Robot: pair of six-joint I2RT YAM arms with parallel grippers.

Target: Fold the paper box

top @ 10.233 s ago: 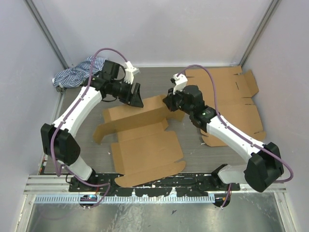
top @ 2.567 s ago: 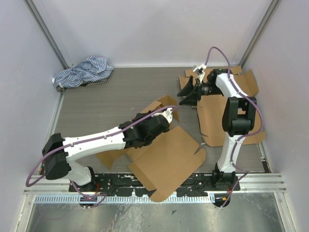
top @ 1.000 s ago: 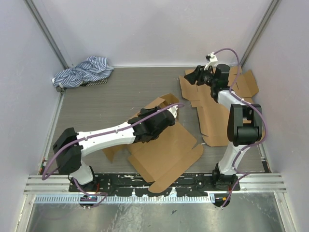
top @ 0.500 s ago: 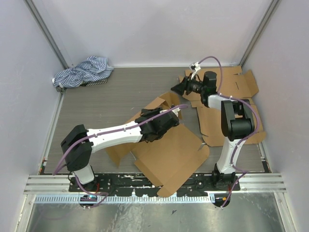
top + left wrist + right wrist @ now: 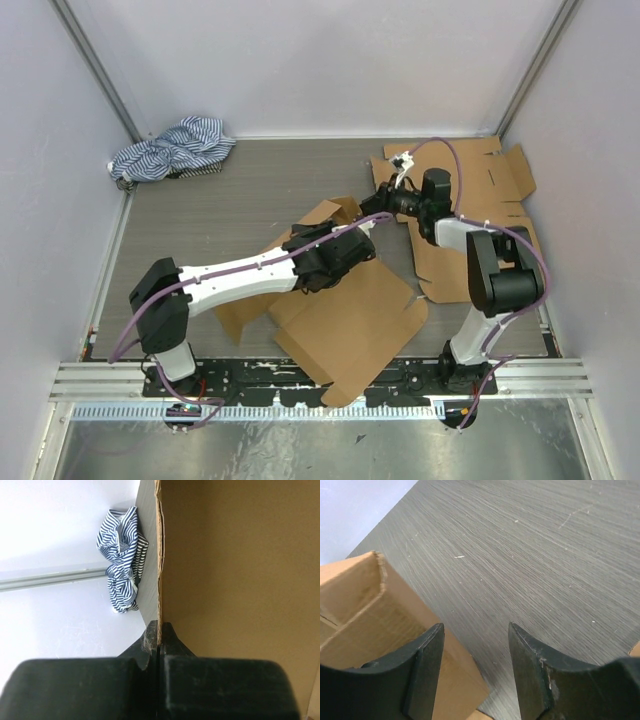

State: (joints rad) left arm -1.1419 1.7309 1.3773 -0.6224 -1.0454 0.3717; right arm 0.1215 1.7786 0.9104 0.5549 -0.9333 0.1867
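The paper box is a flat brown cardboard blank (image 5: pixel 350 315) lying in the middle of the table, with one panel (image 5: pixel 335 212) raised at its far end. My left gripper (image 5: pixel 352 236) is shut on that raised panel; in the left wrist view the jaws (image 5: pixel 159 632) pinch the cardboard's edge (image 5: pixel 160 555). My right gripper (image 5: pixel 373 202) hovers just right of the raised panel, open. In the right wrist view its fingers (image 5: pixel 427 660) stand apart above the table, and a cardboard corner (image 5: pixel 375 615) lies under the left finger.
A pile of other flat cardboard blanks (image 5: pixel 490 235) lies at the right, under the right arm. A striped blue-and-white cloth (image 5: pixel 170 148) is bunched in the far left corner. White walls close in the table on three sides.
My right gripper has swung from the far right pile down and left to the box's raised panel. The left gripper has shut on the box, which has turned a good way.
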